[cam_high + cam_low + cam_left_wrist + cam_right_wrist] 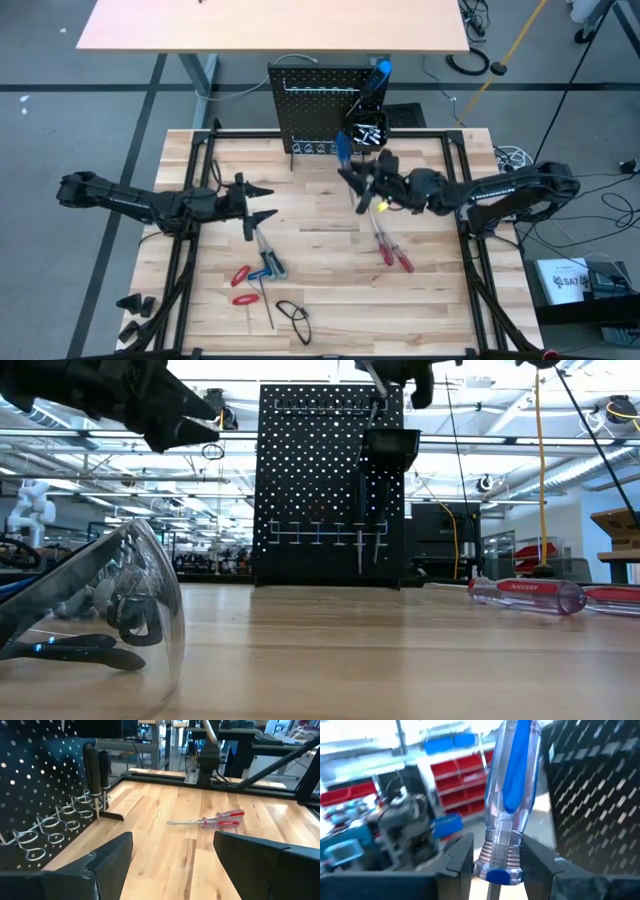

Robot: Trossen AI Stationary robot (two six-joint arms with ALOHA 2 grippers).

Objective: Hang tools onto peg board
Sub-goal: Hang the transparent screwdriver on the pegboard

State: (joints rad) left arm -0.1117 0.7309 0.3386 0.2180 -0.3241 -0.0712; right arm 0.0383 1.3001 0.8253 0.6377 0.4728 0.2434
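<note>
Blue-handled screwdriver (509, 795) sits clamped in the right end effector (352, 172), raised just before the peg board (315, 105). Left end effector (258, 203) hangs with fingers spread wide over the wooden desk (320, 260). Two red-handled screwdrivers (388, 245) lie just beneath the right end effector.

Grey floor with cables (610, 195), a tan desk (270, 25), red bins (460, 775) behind.

peg board (315, 105) at table's (320, 300) far edge, pliers (240, 285) probably front-left
</note>
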